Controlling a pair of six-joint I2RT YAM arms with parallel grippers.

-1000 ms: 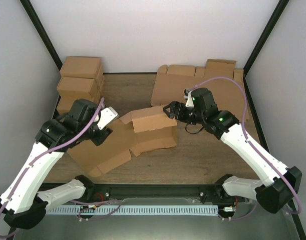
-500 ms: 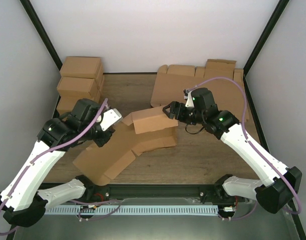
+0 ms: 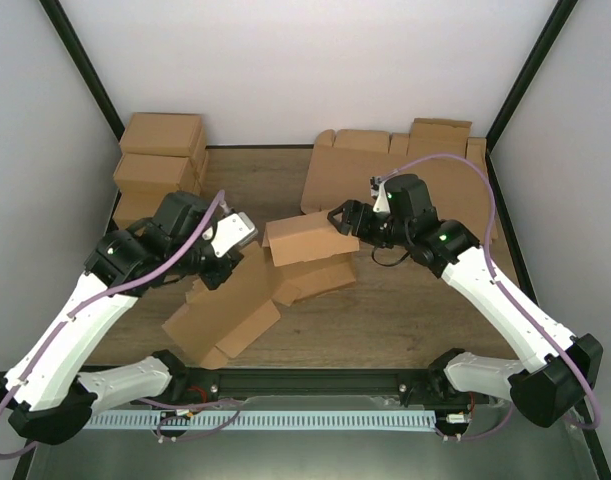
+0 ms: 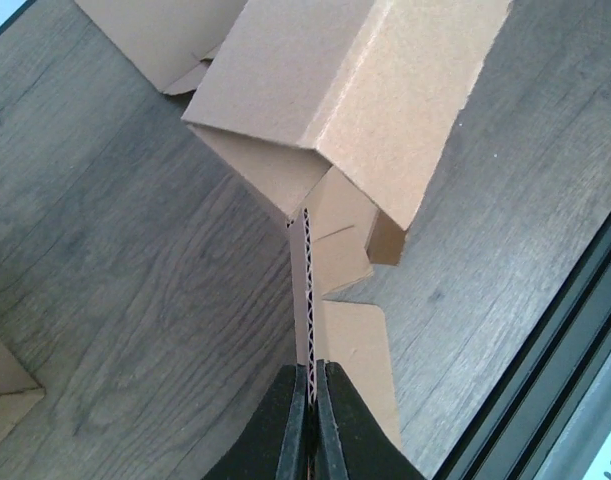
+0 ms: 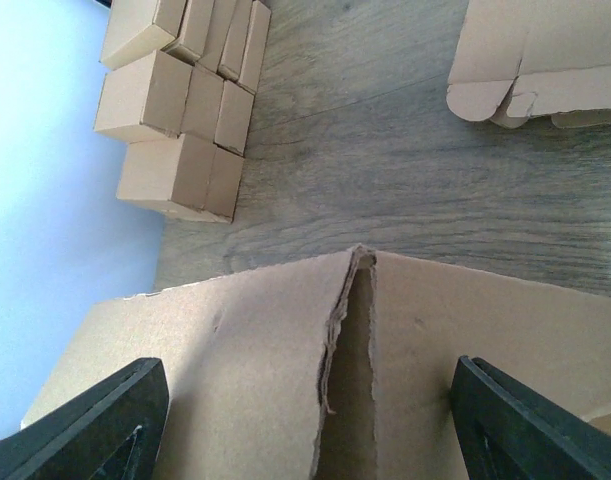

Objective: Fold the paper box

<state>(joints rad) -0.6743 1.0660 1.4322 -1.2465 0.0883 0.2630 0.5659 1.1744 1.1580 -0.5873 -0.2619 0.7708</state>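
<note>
The paper box (image 3: pixel 303 262) is a brown die-cut piece, partly folded, in the middle of the table. Its long lower panel (image 3: pixel 220 315) slants toward the front left. My left gripper (image 3: pixel 226 262) is shut on a thin corrugated edge of the box, which shows edge-on between the fingertips in the left wrist view (image 4: pixel 310 372), with the folded panels (image 4: pixel 355 90) beyond. My right gripper (image 3: pixel 338 221) is open at the box's raised right end. In the right wrist view its fingers (image 5: pixel 105 420) stand wide apart, either side of two panels (image 5: pixel 235 350) split by a torn slit.
Several folded brown boxes (image 3: pixel 163 165) are stacked at the back left, also in the right wrist view (image 5: pixel 185 100). A sheaf of flat cardboard blanks (image 3: pixel 405 170) lies at the back right. A black rail (image 3: pixel 305 385) runs along the table's near edge.
My left gripper has moved right and toward the box's middle with the held edge. The lower panel has swung with it and narrowed. The right gripper has hardly moved.
</note>
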